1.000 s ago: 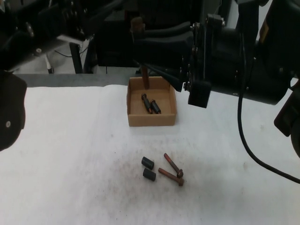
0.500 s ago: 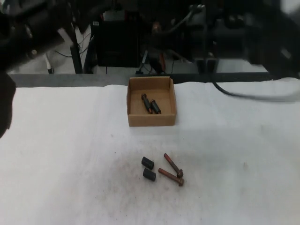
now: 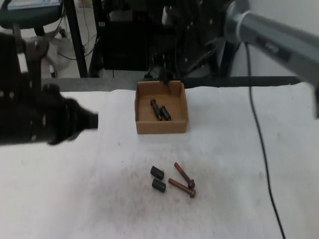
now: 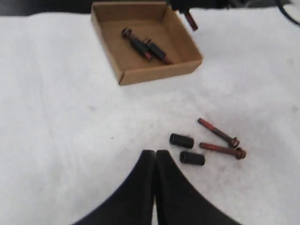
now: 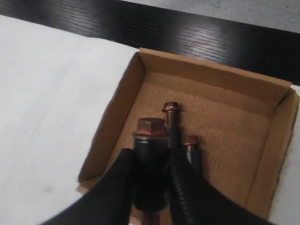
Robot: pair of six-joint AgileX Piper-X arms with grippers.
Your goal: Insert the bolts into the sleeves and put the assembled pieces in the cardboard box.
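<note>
Two bolts (image 3: 183,174) lie loose on the white-covered bench (image 3: 259,209), near the middle of its front edge, angled toward each other with their heads close together. Two short black sleeves (image 3: 157,173) lie just beside them on the left, one behind the other, apart from the bolts and from each other.

Close to the bench's back edge, at its middle, stands the box (image 3: 160,128), open at the top. Two pieces (image 3: 155,107), each a bolt seated in a sleeve, lie side by side on its floor, touching or nearly so.

The right gripper (image 5: 150,158) hangs by the box's back wall. Its fingers (image 5: 117,185) are clamped on a third piece (image 5: 150,140). That piece is a black sleeve with a bolt through it, the hexagonal head standing clear at one end and the shank tip showing past the other. In the left wrist view the same piece (image 4: 191,21) points down at a slant beside the box's rear corner, above the bench.

The left arm (image 3: 50,122) sits over the bench's left edge, well apart from the box. The left gripper (image 4: 155,153) has its fingers pressed together with nothing between them, and is well away from the sleeves (image 4: 181,140).
</note>
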